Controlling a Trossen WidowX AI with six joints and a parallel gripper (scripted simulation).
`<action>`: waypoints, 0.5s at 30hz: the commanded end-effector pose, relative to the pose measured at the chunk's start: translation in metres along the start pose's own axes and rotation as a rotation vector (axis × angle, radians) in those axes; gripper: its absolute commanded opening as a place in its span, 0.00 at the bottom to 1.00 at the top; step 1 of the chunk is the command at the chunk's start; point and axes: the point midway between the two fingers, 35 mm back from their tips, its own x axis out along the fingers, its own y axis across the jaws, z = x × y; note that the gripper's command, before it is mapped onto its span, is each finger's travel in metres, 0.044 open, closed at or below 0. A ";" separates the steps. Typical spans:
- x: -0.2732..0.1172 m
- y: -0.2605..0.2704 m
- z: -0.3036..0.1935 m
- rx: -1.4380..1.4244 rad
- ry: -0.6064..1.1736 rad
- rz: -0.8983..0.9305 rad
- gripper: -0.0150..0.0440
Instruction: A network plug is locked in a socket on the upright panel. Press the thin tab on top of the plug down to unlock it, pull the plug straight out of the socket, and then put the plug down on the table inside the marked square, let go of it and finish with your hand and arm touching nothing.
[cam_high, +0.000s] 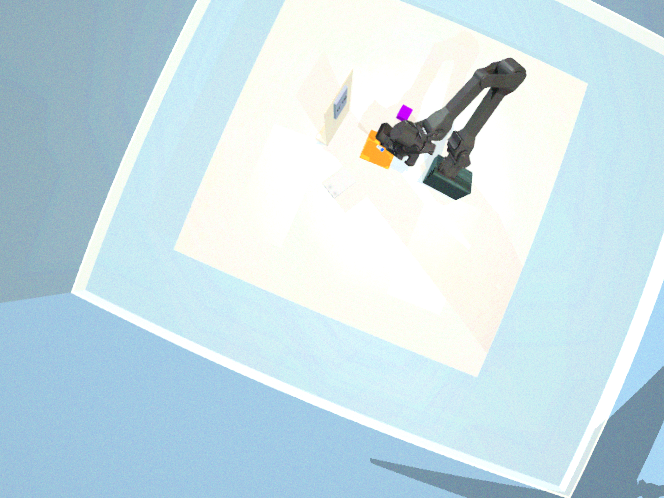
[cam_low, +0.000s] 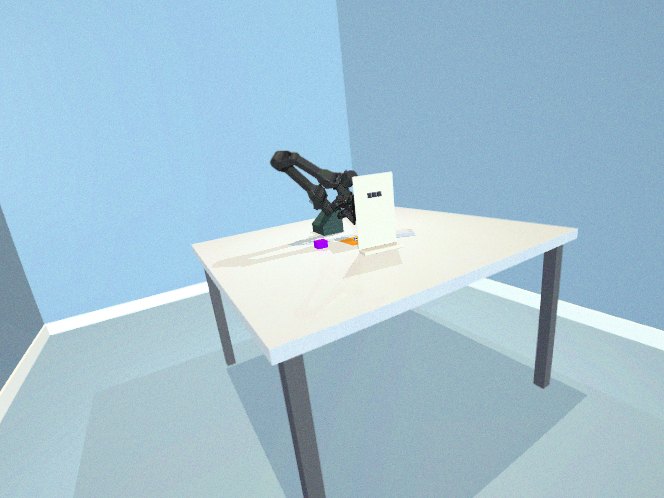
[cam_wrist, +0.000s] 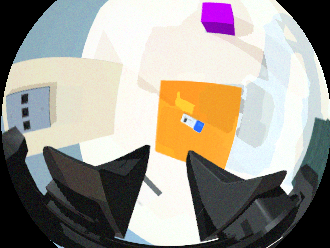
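Observation:
The plug (cam_high: 381, 149) (cam_wrist: 192, 123), white with a blue end, lies inside the orange marked square (cam_high: 377, 159) (cam_low: 348, 241) (cam_wrist: 169, 136) on the table. My gripper (cam_wrist: 169, 149) is open, with its fingers apart and nothing seen between them. In the wrist view the plug shows beyond the fingertips, apart from them. The cream upright panel (cam_high: 330, 125) (cam_low: 375, 219) (cam_wrist: 90, 95) stands beside the square. Its grey-blue socket block (cam_high: 341, 100) (cam_wrist: 37, 107) shows three dark openings in the wrist view, with no plug in them. The panel hides part of the gripper in the exterior view.
A purple block (cam_high: 404, 113) (cam_low: 320, 243) (cam_wrist: 217, 19) sits on the table near the square. A flat pale plate (cam_high: 338, 187) lies on the other side of the square. The dark green arm base (cam_high: 447, 181) (cam_low: 327, 222) stands behind the gripper.

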 end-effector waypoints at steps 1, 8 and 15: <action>-0.004 0.008 0.000 0.012 -0.001 0.012 0.52; -0.010 0.011 0.000 0.012 -0.002 0.013 0.52; -0.017 0.014 0.001 0.011 -0.004 0.014 0.52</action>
